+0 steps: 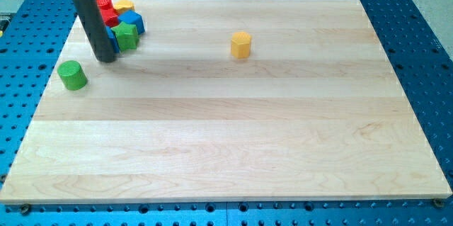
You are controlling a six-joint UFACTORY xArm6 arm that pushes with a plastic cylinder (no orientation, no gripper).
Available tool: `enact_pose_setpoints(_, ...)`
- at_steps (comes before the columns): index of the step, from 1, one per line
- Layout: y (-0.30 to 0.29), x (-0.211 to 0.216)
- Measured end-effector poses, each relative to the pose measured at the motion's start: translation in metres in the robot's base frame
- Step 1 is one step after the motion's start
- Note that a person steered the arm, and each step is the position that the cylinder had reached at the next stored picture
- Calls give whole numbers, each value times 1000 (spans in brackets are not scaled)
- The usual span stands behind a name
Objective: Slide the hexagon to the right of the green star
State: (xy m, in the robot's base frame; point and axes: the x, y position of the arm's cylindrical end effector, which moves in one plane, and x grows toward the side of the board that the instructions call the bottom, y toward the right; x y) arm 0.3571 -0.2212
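Note:
A yellow hexagon block point(241, 44) stands alone on the wooden board point(233, 141), in the upper middle. A green star block point(127, 35) sits in a cluster at the view's top left. My rod comes down from the top left and my tip point(105, 59) rests on the board just left of and below the green star, touching or nearly touching the cluster. The hexagon is far to the right of my tip.
The cluster also holds a blue block point(132, 20), red blocks point(107, 10), a yellow block point(124, 5) and another blue block partly hidden by the rod. A green cylinder point(72, 75) stands alone near the board's left edge, below my tip.

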Motion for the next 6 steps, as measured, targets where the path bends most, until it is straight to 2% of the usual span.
enact_pose_setpoints(1, -13, -9)
enact_pose_setpoints(2, 19, 19)
enact_pose_setpoints(3, 116, 56)
enact_pose_setpoints(4, 255, 68)
enact_pose_setpoints(5, 322, 49)
enact_pose_setpoints(6, 295, 24)
